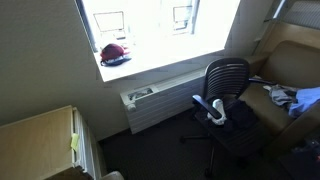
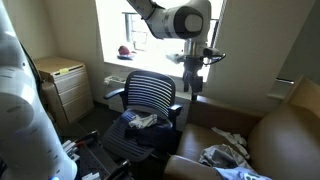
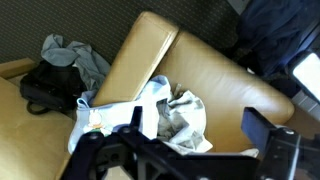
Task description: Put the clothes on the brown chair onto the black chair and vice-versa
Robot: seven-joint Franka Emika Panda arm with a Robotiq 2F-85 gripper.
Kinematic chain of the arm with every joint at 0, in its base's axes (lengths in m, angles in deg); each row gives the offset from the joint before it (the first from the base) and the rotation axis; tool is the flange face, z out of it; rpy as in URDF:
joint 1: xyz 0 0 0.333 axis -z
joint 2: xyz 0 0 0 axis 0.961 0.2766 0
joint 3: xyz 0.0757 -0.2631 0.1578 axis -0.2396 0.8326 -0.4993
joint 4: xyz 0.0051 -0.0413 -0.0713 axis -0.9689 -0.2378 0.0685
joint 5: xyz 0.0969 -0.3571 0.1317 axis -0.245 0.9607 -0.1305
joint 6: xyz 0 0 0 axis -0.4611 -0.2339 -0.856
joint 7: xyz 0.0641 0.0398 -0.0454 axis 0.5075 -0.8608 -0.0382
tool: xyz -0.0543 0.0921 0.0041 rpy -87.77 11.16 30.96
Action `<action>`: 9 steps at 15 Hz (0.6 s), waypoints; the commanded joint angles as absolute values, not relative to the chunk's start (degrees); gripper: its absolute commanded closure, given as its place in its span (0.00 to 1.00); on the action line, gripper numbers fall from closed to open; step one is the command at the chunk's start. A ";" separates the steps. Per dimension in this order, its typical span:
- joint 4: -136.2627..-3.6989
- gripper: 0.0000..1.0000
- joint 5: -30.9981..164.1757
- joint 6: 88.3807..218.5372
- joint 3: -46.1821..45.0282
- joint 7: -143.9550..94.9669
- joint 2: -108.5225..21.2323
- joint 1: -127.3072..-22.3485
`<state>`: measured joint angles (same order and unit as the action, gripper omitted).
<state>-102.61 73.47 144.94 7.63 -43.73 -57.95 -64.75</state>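
Hand (image 2: 193, 84) spread wide (holding nothing), high above brown chair (image 2: 282, 128), clothes (image 3: 180, 115) on its seat

white rounded arm (image 2: 165, 15), grey round joint cap, black blocky jaws

No text, label or number can be read in any view

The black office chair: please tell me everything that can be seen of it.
The black chair is an office chair with a curved, ribbed, mesh-looking back and black armrest pads; its base is hard to make out in the dark. It stands upright below the window, beside the brown chair. A dark navy garment and a small white piece lie on its seat.
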 commanded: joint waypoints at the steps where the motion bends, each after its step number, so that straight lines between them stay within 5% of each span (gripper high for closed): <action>1: -102.90 0.00 77.14 160.89 8.18 -54.98 -48.40 -64.58; 4: -99.57 0.00 82.73 170.26 11.99 -66.27 -38.22 -66.98; 7: -92.82 0.00 79.22 162.19 14.15 -70.04 -28.39 -68.27; 9: -97.48 0.00 79.61 166.68 14.82 -68.25 -31.93 -68.83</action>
